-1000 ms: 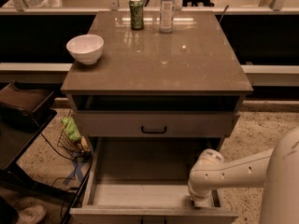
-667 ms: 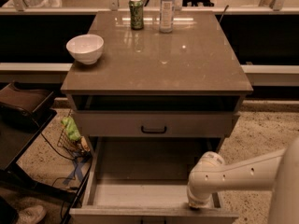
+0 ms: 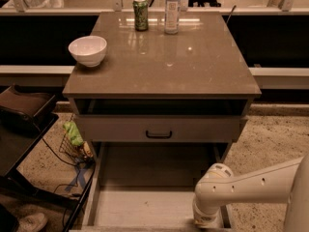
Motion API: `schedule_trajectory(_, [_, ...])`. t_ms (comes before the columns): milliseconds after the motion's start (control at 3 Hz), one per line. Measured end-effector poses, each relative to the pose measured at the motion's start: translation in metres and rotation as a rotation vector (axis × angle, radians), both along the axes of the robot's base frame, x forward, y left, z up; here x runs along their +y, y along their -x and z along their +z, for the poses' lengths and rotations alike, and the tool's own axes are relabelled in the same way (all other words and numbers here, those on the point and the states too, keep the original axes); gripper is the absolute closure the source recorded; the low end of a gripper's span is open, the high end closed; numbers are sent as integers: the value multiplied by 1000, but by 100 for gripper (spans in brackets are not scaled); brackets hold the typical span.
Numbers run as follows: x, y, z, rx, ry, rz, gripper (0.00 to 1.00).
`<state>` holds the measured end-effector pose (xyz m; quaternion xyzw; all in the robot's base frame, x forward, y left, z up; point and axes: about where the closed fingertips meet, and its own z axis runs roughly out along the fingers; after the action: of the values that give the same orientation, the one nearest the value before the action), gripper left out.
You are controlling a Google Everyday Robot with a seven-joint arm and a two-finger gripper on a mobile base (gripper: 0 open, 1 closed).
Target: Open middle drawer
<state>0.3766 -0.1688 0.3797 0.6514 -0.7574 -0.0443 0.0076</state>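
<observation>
Camera view: cabinet (image 3: 161,57) at ctr frame, brown top. Top drawer (image 3: 193,128) at ctr, under dark gap below top; front looks pushed in, black bar handle (image 3: 158,135) untouched. Middle drawer (image 3: 145,207) pulled out toward bottom edge. Arm (image 3: 251,185) enters from lower right. Gripper (image 3: 205,220) at bottom edge, rt of ctr, inside middle drawer's right front corner, well below top drawer; spread or pressed together: can't tell. On top: white bowl (image 3: 87,50) upper left; green can (image 3: 140,14) and clear bottle (image 3: 172,8) at far edge.
</observation>
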Motion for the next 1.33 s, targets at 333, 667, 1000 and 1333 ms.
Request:
schedule_trajectory(333, [0, 1, -1, 3, 0, 0, 80])
schedule_trajectory(667, [0, 2, -1, 4, 0, 0, 57])
schedule_trajectory(1000, [0, 3, -2, 7, 0, 1, 26])
schedule_trajectory(1333, [0, 4, -3, 9, 0, 1, 4])
